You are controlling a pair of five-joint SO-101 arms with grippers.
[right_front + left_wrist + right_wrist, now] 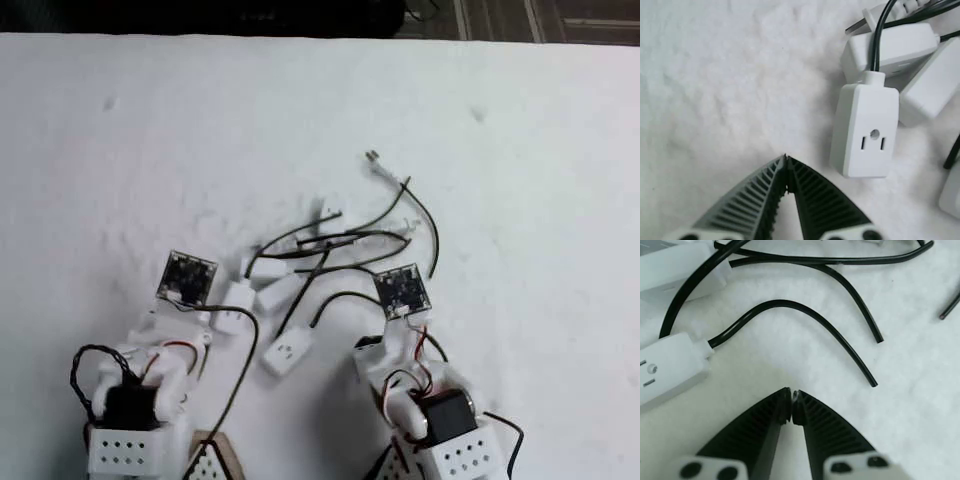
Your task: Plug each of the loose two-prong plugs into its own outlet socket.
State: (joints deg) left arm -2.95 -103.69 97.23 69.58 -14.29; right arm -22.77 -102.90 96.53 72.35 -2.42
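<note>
Outlet socket (865, 132) lies face up just beyond your left gripper (786, 161), apart from it, with a two-prong plug (860, 24) farther behind. Both grippers are clenched on nothing. Near your right gripper (791, 396) lies a second socket (670, 367), its black cable (777, 302) curving ahead of the tips.

Bright, even light; the white table (300, 100) glares, shadows faint and soft-edged
</note>
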